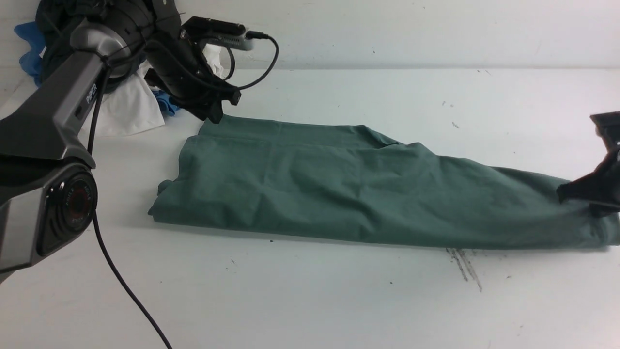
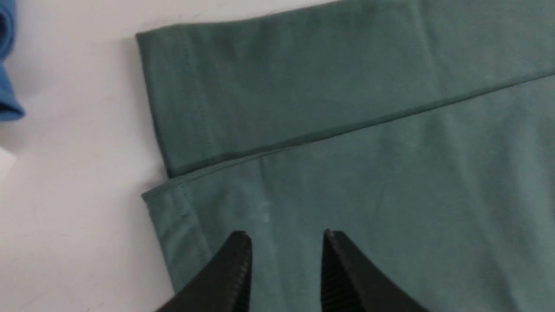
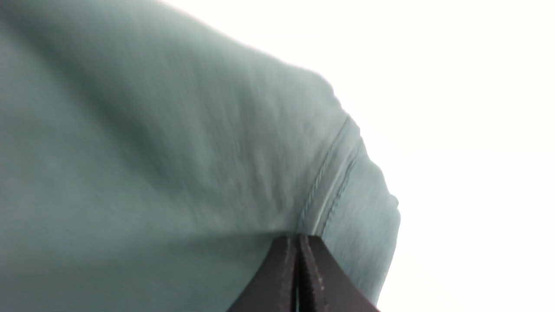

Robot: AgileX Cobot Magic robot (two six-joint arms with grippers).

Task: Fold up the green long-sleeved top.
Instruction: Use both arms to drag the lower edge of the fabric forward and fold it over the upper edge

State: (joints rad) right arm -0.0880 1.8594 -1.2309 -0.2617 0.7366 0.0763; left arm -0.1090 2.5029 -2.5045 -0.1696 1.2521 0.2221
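White table (image 1: 310,300) is filling the view, with a plain white wall (image 1: 436,29) running behind it. Dark scuff marks (image 1: 465,264) are showing near the front right.

One green long-sleeved top (image 1: 339,194) is lying folded into a long band across the table's middle, reaching from left of centre to the right edge.

One heap of other clothes (image 1: 131,106) (white, blue, dark) is sitting in the far left corner.

Two grippers:
- left gripper (image 2: 284,236) is hovering over the top's far left hemmed corner, jaws narrowly apart and gripping nothing.
- right gripper (image 3: 297,242) is pinching the top's right end beside a stitched seam, jaws pressed together.
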